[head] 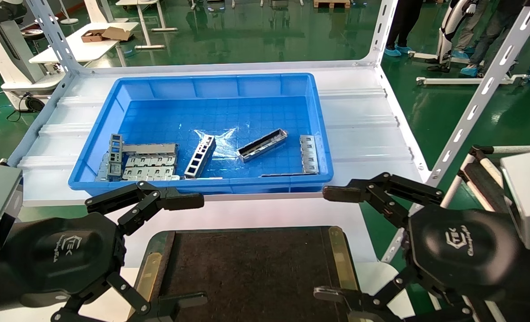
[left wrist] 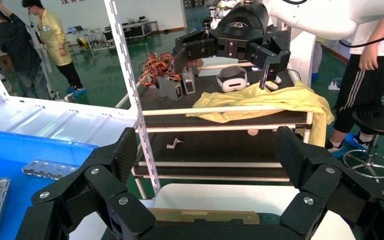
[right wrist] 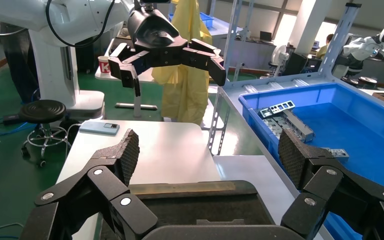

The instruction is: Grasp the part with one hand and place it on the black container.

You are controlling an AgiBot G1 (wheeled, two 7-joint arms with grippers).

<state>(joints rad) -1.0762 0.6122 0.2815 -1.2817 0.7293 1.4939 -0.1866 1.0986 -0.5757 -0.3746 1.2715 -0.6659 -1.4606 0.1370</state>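
Two black grippers, left gripper (head: 182, 250) and right gripper (head: 336, 243), each with jointed linkage fingers pinned by silver screws; textured fingertip pads (right wrist: 129, 155); white logos on domed black housings; grey boxes at the wrists; glossy white arms behind.

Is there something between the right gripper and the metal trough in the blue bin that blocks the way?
Only the near wall of the blue bin lies between. The trough lies alone on the bin floor, apart from the other strips. The right gripper is open over the black tray.
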